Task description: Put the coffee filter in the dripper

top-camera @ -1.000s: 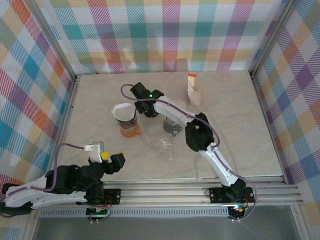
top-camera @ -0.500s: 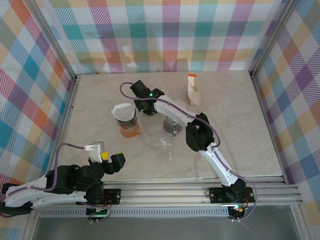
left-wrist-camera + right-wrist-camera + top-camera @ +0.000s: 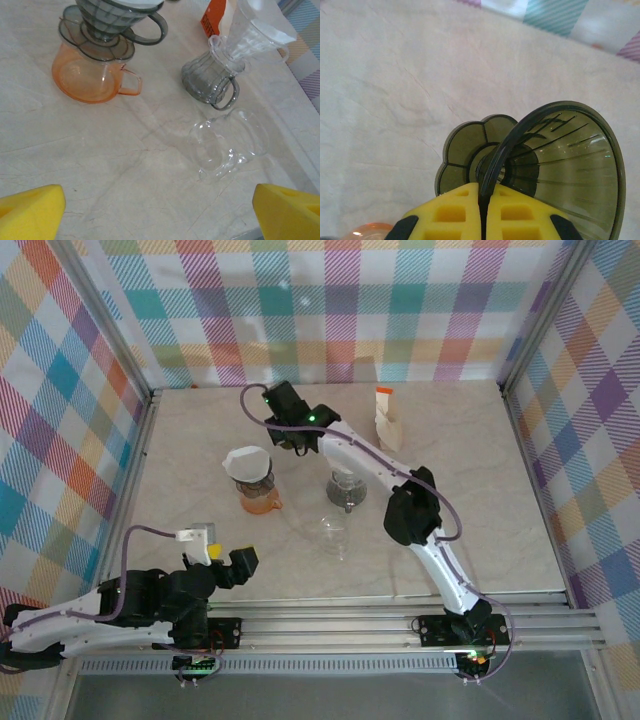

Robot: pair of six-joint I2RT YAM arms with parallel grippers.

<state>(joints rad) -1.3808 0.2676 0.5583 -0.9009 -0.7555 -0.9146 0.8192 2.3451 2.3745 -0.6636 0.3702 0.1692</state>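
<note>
A white coffee filter (image 3: 246,460) sits in a smoky grey dripper (image 3: 107,20) on top of an orange glass server (image 3: 262,502). A second smoky grey dripper (image 3: 560,150) with a flower-shaped base hangs off the table, behind the first. My right gripper (image 3: 290,430) is shut on its rim, which runs between the yellow fingers (image 3: 452,215). My left gripper (image 3: 235,565) stands open near the front left of the table, with nothing between its yellow fingertips (image 3: 30,210).
A grey glass carafe (image 3: 345,492) stands mid-table under the right arm. A clear glass piece (image 3: 225,145) lies on its side in front of it. An orange-and-white filter pack (image 3: 387,420) stands at the back right. Checked walls enclose the table.
My right gripper has shut on the second dripper's rim and carried it up and towards the back wall. The left gripper has opened a little wider and shifted slightly right.
</note>
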